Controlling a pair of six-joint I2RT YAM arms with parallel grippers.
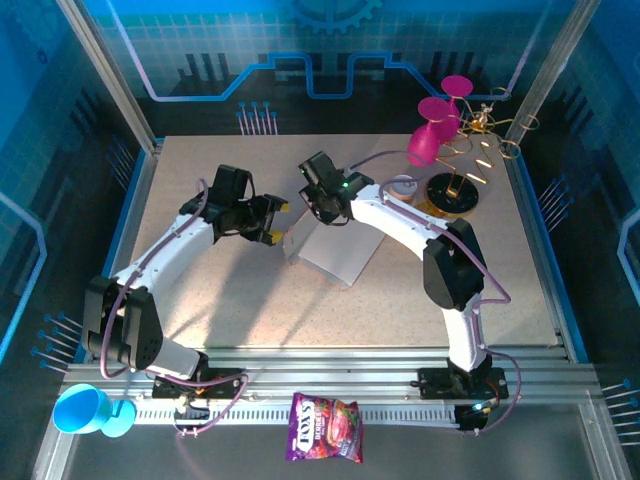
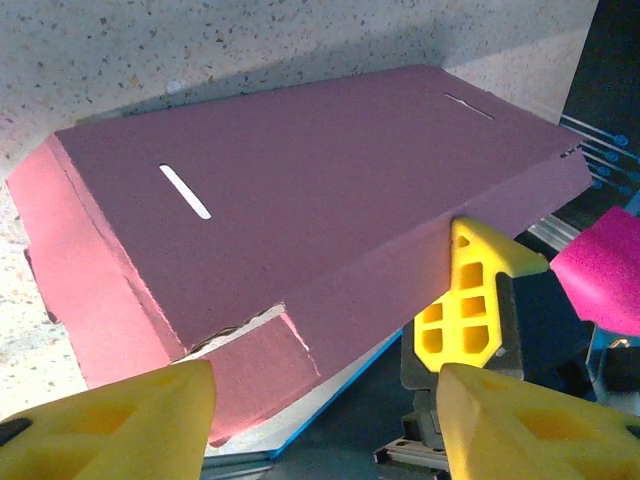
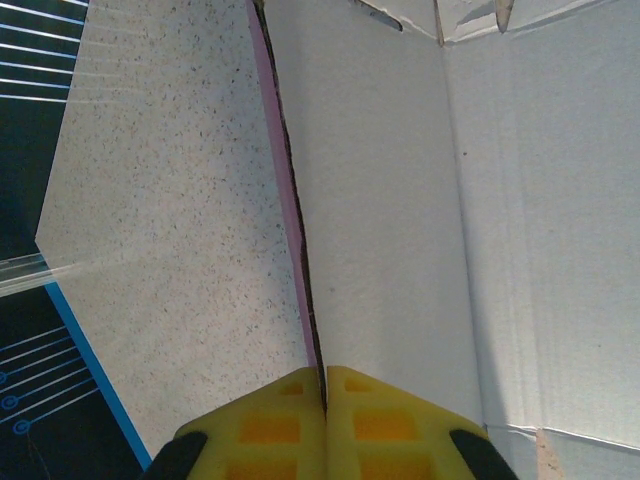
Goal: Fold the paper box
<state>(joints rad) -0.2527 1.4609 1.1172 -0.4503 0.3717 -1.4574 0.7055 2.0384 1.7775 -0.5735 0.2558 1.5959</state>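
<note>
The paper box [image 1: 335, 250] stands partly raised in the middle of the table, its whitish inner side up. My right gripper [image 1: 320, 208] is at the box's far upper edge. In the right wrist view the right gripper [image 3: 325, 375] is shut on a thin wall of the box [image 3: 400, 200], white inside and pink outside. My left gripper [image 1: 280, 223] is just left of the box. In the left wrist view the left gripper [image 2: 325, 385] is open with nothing between its fingers. The pink outer face of the box [image 2: 300, 180], with two slots, rises just beyond them.
Two magenta cups [image 1: 435, 130] hang on a gold wire stand [image 1: 455, 190] at the back right. A purple snack bag [image 1: 325, 428] and a blue cup [image 1: 85, 410] lie on the near rail. Bare table [image 1: 200, 300] lies to the left of the box.
</note>
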